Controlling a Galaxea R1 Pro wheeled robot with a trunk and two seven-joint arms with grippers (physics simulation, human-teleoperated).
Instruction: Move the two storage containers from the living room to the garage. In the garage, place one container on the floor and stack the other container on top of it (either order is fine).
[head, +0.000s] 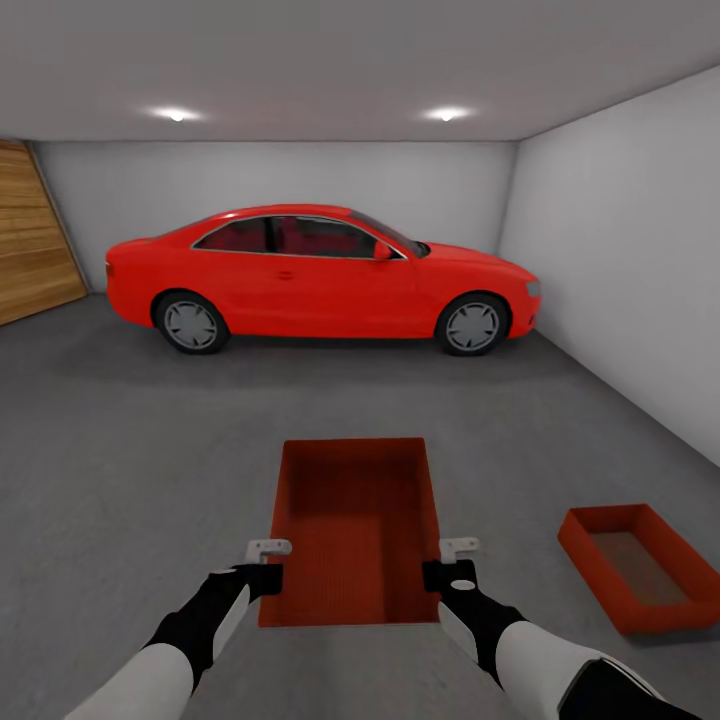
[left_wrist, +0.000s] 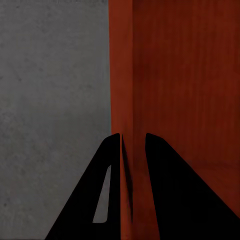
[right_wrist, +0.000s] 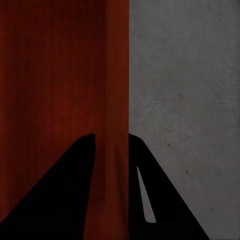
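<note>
Orange-red storage containers (head: 352, 530), grey floor (head: 130, 470), red car (head: 320, 280)

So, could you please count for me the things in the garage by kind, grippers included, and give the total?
Storage containers: 2, the held container and the container on the floor
Red car: 1
Wooden door: 1
Ceiling lights: 2
Grippers: 2, left gripper and right gripper
Total: 8
</note>
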